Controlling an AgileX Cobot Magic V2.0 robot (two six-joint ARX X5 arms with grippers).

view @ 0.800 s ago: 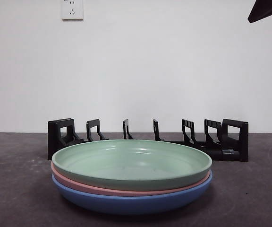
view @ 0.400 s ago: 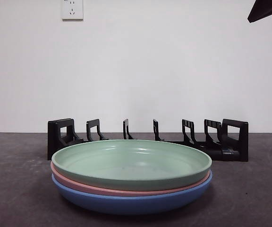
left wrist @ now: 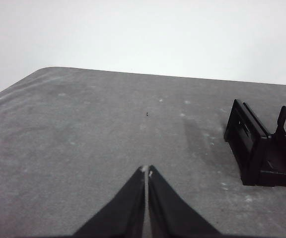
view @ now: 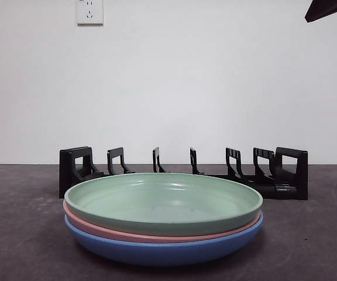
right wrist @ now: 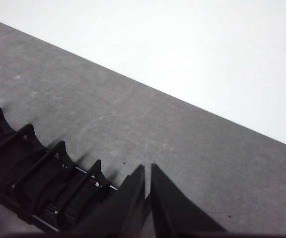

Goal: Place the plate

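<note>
1. Green shallow plastic plate [view: 162, 202] tops a pink plate [view: 157, 235] and blue plate [view: 162, 250] on the grey worktop [view: 16, 234], before the black slotted rack [view: 183, 170].
2. Left gripper [left wrist: 146, 171] hovers beside the rack's end, jaws pressed together.
3. Right gripper [right wrist: 147, 171] hangs above the rack, jaws nearly closed, empty.

A green plate [view: 162, 202] tops a pink plate [view: 157, 235] and a blue plate [view: 162, 250]; the rack [view: 285, 175] is black.
</note>
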